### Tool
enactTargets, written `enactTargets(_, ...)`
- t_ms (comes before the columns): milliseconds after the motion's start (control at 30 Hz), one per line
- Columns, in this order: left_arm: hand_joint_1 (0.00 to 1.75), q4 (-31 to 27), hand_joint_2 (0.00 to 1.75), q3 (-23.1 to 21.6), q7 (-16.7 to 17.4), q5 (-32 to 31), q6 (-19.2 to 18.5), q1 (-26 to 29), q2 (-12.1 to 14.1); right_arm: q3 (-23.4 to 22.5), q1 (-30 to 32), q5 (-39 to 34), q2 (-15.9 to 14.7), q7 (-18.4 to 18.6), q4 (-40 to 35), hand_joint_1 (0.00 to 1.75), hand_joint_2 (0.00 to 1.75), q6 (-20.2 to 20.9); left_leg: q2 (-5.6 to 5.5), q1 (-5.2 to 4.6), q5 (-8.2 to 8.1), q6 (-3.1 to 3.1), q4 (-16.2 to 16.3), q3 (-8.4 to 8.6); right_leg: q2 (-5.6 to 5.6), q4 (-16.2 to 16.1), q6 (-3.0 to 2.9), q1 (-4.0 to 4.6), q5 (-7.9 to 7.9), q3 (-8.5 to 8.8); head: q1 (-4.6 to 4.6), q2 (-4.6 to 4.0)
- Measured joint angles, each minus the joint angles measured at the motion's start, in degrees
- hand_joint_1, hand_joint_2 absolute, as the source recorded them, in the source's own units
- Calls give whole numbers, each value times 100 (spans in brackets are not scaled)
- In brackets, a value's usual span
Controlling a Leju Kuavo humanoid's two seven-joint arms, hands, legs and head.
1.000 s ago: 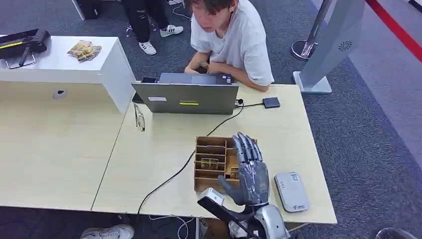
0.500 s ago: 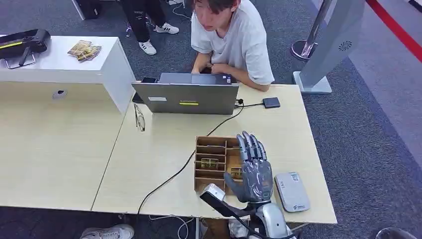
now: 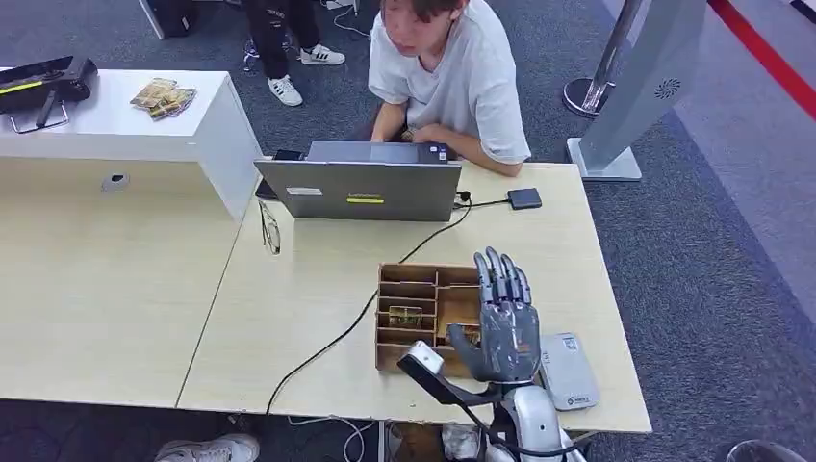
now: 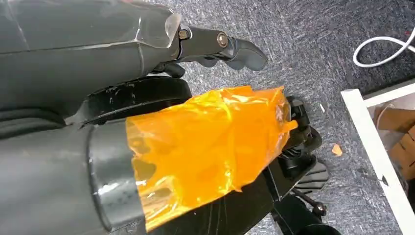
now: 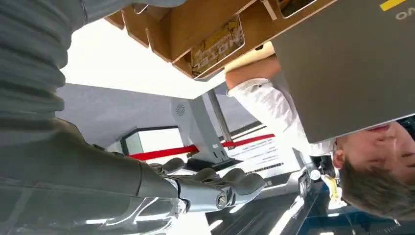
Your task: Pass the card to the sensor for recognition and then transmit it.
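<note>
A wooden compartment box [image 3: 423,281] stands near the table's front edge. Gold-printed cards lie in it, one [image 3: 405,316] in a left slot and one [image 3: 465,334] beside my thumb. My right hand [image 3: 504,318] hovers over the box's right side, fingers straight and apart, holding nothing. The grey-white sensor pad [image 3: 568,372] lies just right of that hand. The right wrist view looks past the empty fingers [image 5: 215,188] and shows the box with a card [image 5: 218,44]. My left hand [image 4: 220,45] hangs over the carpet, fingers loose and empty.
A person sits at the far side behind a grey laptop [image 3: 361,189]. A black cable [image 3: 327,346] crosses the table to the front edge. Glasses [image 3: 269,228] and a small black box [image 3: 524,198] lie farther back. A white counter [image 3: 144,125] stands left, a grey kiosk [image 3: 640,87] right.
My right hand has shifted to the right over the box, closer to the sensor pad. The person has leaned slightly and moved an arm.
</note>
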Motion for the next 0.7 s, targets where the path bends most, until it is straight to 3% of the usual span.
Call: enactTargets(700, 0, 0, 0, -236, 81, -118, -90, -104, -2, -55, -582, 262, 11, 107, 494, 0, 175, 391, -1, 0, 6, -2, 0, 0, 0, 2, -1, 0, 2, 0, 0, 0)
